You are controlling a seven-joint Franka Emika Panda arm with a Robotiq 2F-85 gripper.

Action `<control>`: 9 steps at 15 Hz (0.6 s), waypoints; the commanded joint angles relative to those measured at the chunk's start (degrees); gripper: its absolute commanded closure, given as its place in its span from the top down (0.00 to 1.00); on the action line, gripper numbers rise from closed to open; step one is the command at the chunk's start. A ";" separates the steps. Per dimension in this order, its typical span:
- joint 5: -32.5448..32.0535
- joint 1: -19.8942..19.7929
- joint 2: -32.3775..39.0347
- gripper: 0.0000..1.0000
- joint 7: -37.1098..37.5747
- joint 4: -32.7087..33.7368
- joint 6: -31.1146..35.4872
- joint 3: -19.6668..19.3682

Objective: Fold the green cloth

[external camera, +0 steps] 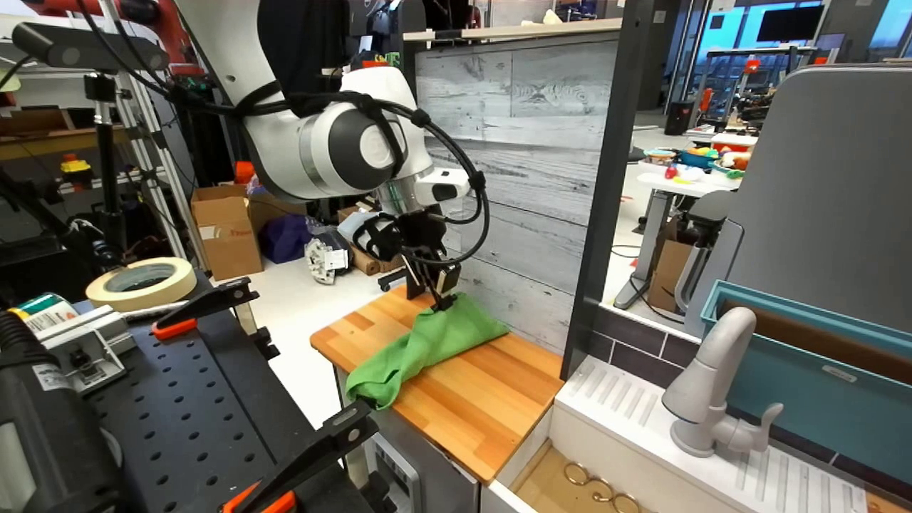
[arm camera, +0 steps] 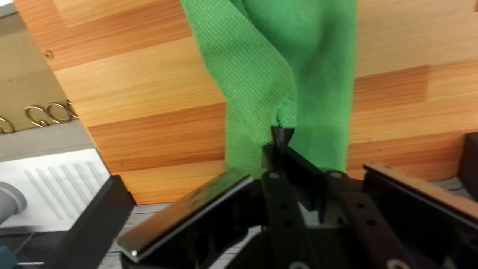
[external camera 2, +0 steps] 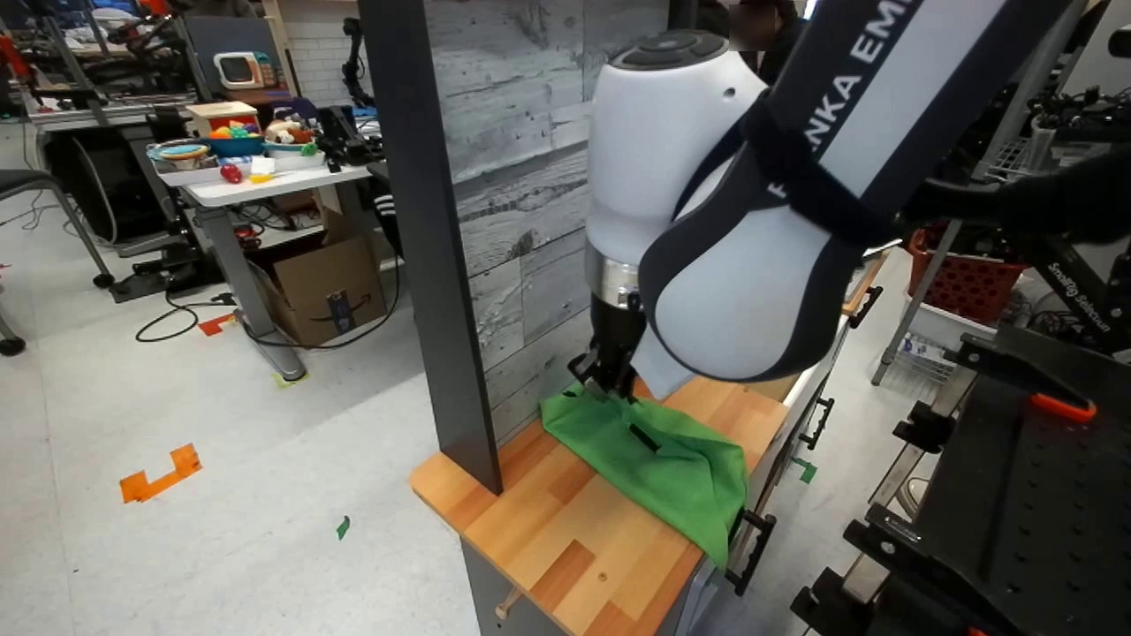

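Observation:
The green cloth (external camera: 427,342) lies wrinkled across the wooden tabletop (external camera: 484,399). In an exterior view (external camera 2: 654,468) its near corner hangs over the table edge, and a dark strip shows on it. In the wrist view the cloth (arm camera: 325,93) has a flap turned over, and the flap's tip reaches the fingertips. My gripper (arm camera: 282,131) has its fingertips together at this tip and appears shut on the cloth. In both exterior views the gripper (external camera: 443,303) (external camera 2: 610,389) points down at the cloth's end near the grey panel. The exact pinch is partly hidden by the fingers.
A grey wood-plank panel (external camera: 520,185) stands along the table's side, with a dark post (external camera 2: 433,247) at its end. A white sink with a grey faucet (external camera: 712,385) adjoins the table. A black perforated cart (external camera: 185,399) with clamps stands opposite the panel.

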 commanded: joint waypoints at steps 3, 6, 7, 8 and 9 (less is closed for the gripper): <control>-0.49 3.94 5.12 0.33 1.23 6.59 -4.07 0.04; -0.46 3.62 6.60 0.48 0.90 7.31 -4.37 0.08; -0.41 3.41 6.75 0.54 0.82 7.13 -4.21 0.01; -0.31 3.14 6.80 0.62 0.73 6.93 -4.02 0.05; -0.26 3.27 6.05 0.69 0.87 5.89 -3.54 -0.22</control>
